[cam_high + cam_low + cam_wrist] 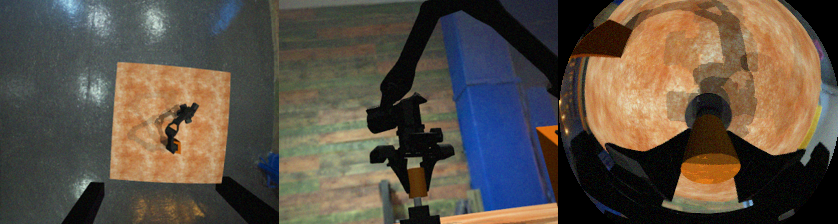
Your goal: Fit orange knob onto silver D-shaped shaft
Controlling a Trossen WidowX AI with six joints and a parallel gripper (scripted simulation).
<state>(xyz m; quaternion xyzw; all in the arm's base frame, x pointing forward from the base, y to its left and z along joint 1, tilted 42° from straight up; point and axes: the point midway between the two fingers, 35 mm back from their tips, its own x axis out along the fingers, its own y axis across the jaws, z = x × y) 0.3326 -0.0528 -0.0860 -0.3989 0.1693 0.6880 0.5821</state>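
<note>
You have the orange knob (418,183) (710,169) clamped between the jaws, upright or nearly so, over the round pedestal (419,215) (691,113). From the top, you're working well inside the table's (144,79) (502,214) (633,100) edges, with the orange block (179,150) (550,148) (604,40) off to one side of the pedestal.

Your exterior view shows silver shaft (417,202) between knob and pedestal, so the knob isn't fully down; the wrist view hides that stretch behind the knob. From the top, the arm covers the knob. You can't tell the flats' alignment in any view.
</note>
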